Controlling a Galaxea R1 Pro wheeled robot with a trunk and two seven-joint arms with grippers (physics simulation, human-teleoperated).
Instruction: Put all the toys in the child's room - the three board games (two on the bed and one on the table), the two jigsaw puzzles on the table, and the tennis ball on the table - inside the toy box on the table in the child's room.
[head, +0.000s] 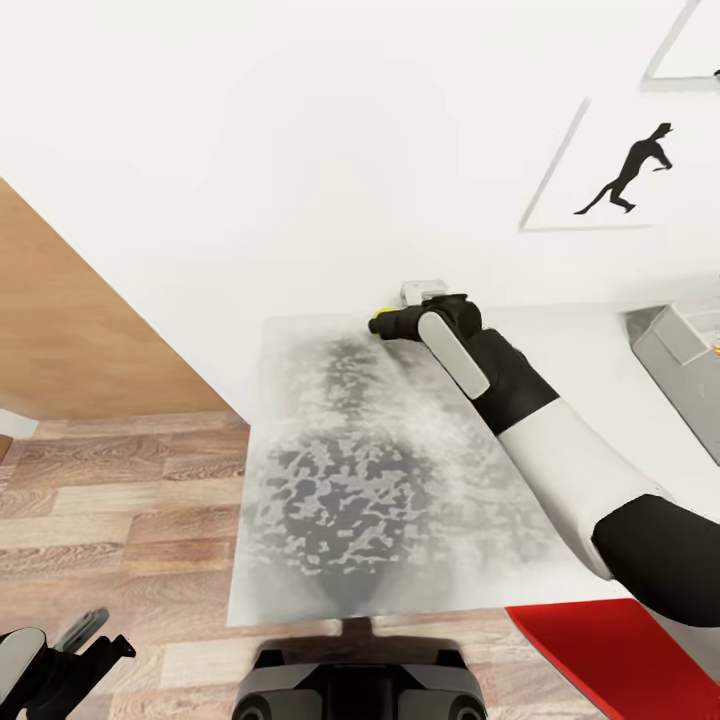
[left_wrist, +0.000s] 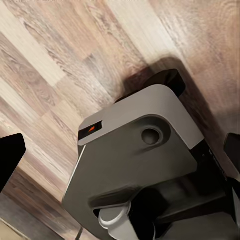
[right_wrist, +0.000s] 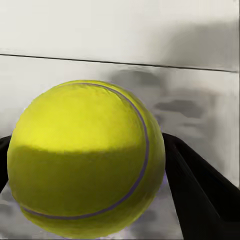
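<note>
Fuzzy round tennis ball (right_wrist: 85, 160) clamped in right end effector (head: 380, 324), mottled grey table (head: 330, 500)

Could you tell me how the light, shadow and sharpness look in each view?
Head view: flat bright light washes out the wall; the table is blotchy grey. Right wrist view: the ball between the right gripper's fingers is bright above, shaded below, with soft edges. Left wrist view: the robot base casts a dark shadow on the floor.

Wood-plank floor (left_wrist: 60, 65) below. Robot's grey base (left_wrist: 135, 165) fills lower centre, casting a shadow on the planks. Left pincer's dark fingertips (left_wrist: 9, 157) at frame edges, spread apart.
</note>
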